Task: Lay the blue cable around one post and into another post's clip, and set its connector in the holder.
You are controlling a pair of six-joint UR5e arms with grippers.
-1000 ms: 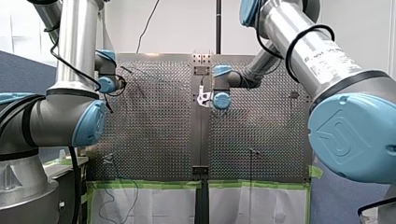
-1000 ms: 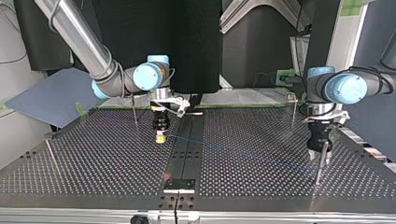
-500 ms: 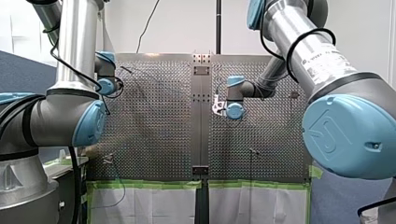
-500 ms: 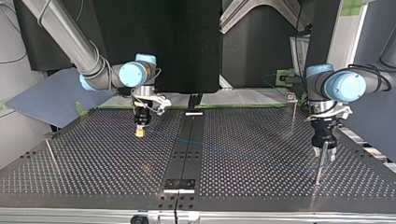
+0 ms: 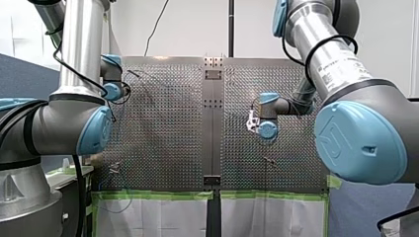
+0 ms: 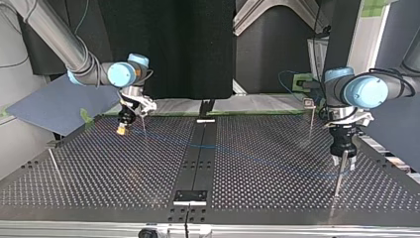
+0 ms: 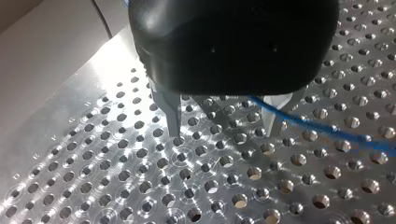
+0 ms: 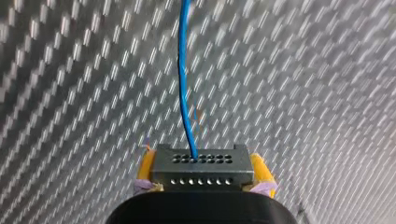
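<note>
My right hand pinches the connector between yellow pads, upper left of the top view: the one firm grip point. The blue cable, likely light and floppy, trails across the tabletop to my left hand, wide open, empty.

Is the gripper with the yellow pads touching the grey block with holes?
Touching. In the right wrist view the yellow pads of my right gripper press against both sides of the connector.

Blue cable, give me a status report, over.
Right gripper shut on connector. Left gripper open, low over table, blue cable passing its fingers. Cable stretched across table between both. Thin post close beside right gripper.
</note>
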